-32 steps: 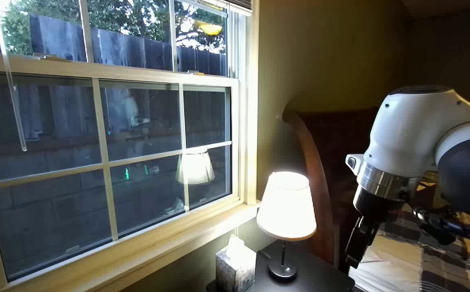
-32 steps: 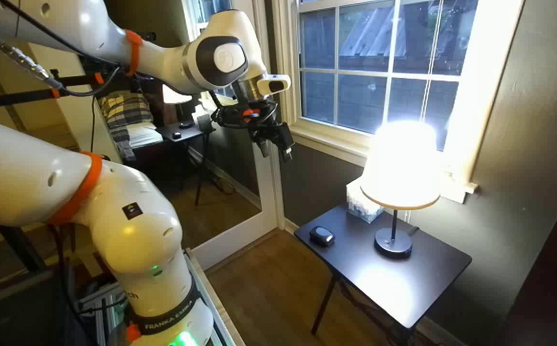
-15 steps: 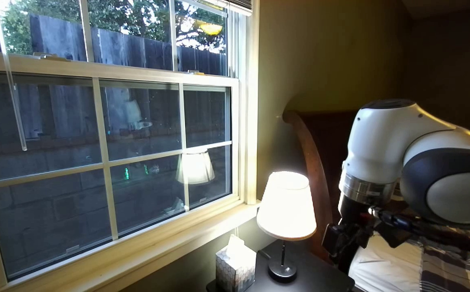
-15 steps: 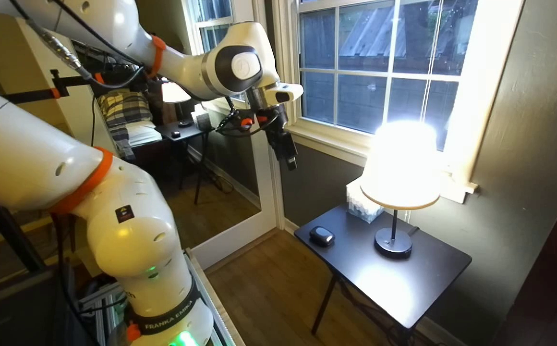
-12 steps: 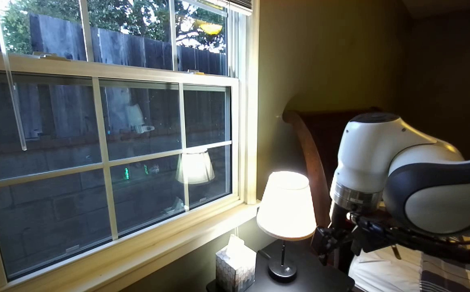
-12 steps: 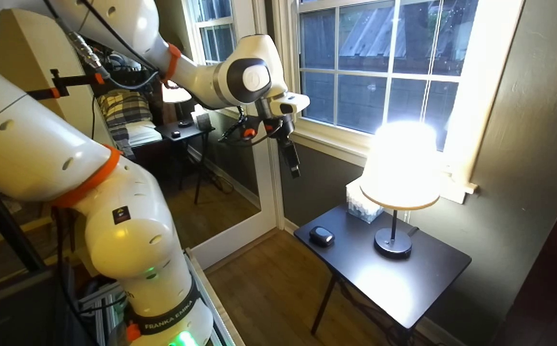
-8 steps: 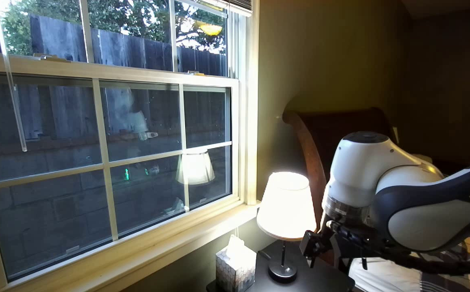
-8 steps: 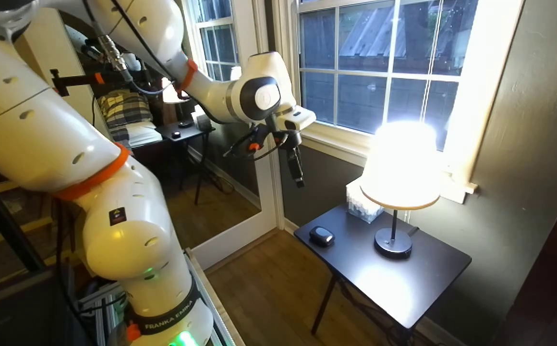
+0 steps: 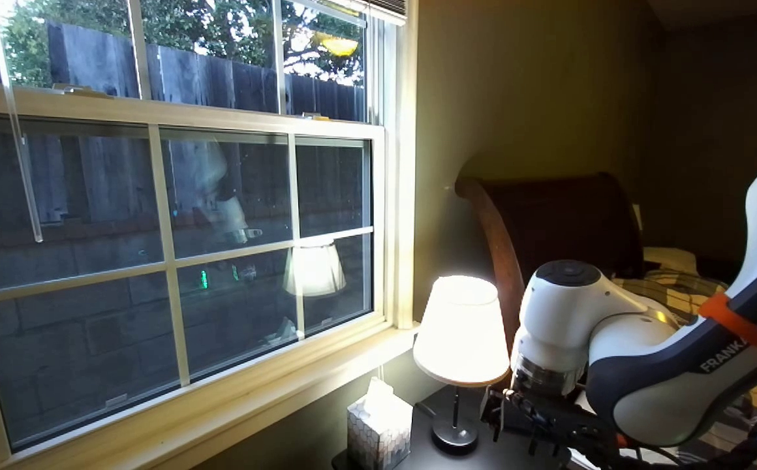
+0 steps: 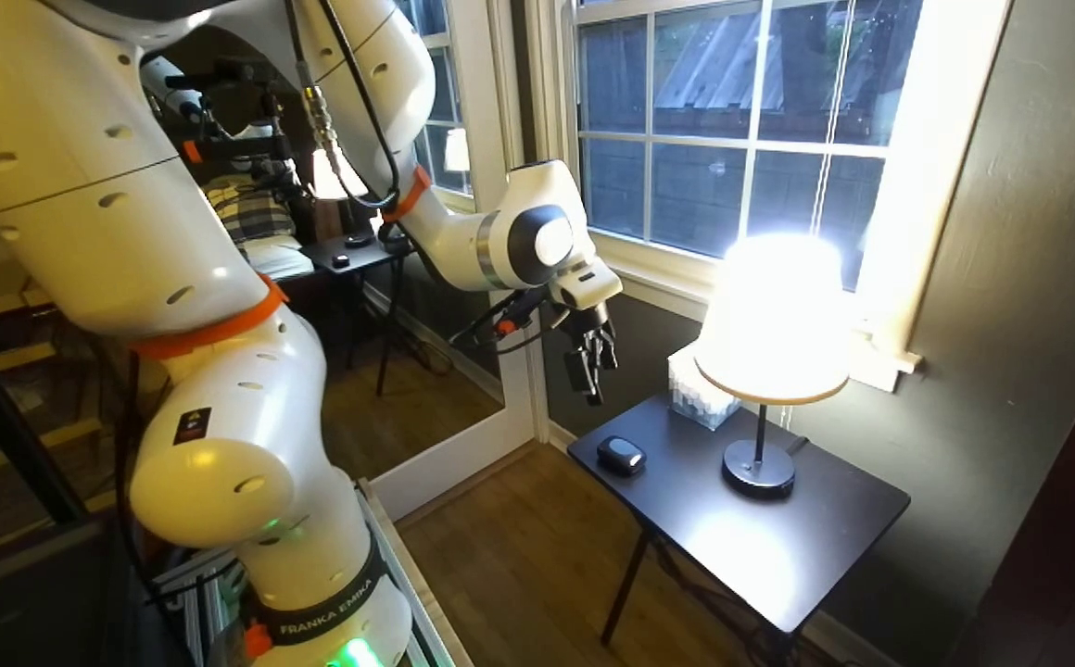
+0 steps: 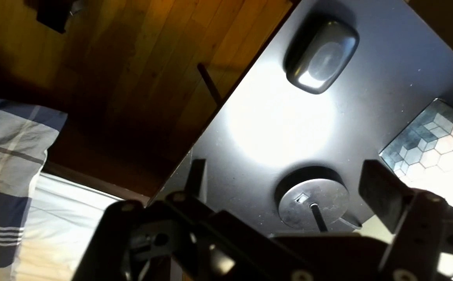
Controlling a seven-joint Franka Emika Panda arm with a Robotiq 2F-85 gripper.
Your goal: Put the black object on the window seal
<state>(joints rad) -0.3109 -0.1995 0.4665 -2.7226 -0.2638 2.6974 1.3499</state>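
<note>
Judging by its gloss and rounded shell, the black object [image 11: 322, 56] is likely hard plastic and fairly light, so you can expect it to feel stiff under a squeeze yet slide easily. It lies flat on the dark side table [image 10: 686, 505], near one edge and apart from the lamp [image 10: 769, 361] and the tissue box [image 10: 704, 389]. Your gripper [image 11: 284, 168] hangs higher than the table top with its fingers spread wide and nothing between them; in the wrist view the object sits ahead of the gap, not in it. The shiny top looks a poor place to pinch. You do better to come down low on the flanks, across the narrower width, near mid-length; a small wrist turn probably squares the fingers to those sides. Grip too high and the smooth curve may squirt free or skid over the table's edge. Moderate force should do, since nothing about it looks fragile. Once you have it, carry it level: the window seal [image 9: 267, 391] is narrow, and a slick underside, hidden from you here, could slide on the paint.
</note>
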